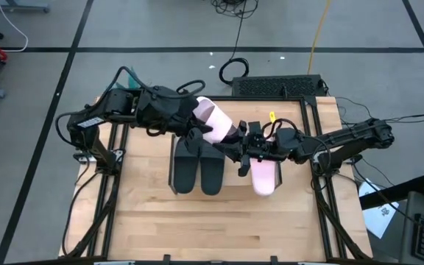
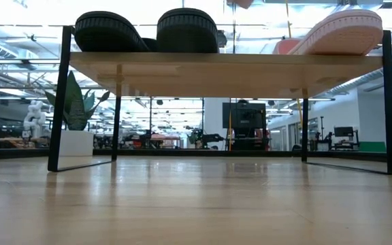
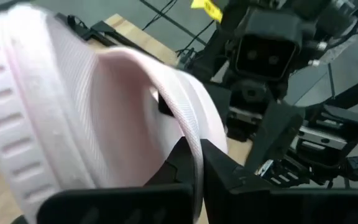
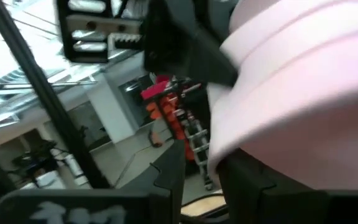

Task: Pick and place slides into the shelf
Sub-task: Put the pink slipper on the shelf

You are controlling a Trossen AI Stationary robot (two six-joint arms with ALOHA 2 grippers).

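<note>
Two ribbed pink slides [image 1: 213, 120]; wood shelf [image 2: 223, 68]

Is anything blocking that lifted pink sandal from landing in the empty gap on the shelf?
Yes. The right gripper sits between the black pair and the placed pink slide, over the gap. The left gripper holds the lifted pink slide just behind it.

Four slides in all, two black slides [image 1: 197, 171] and two pink slides [image 1: 263, 175], with one shelf [image 2: 223, 68] on one table [image 1: 219, 224].
</note>
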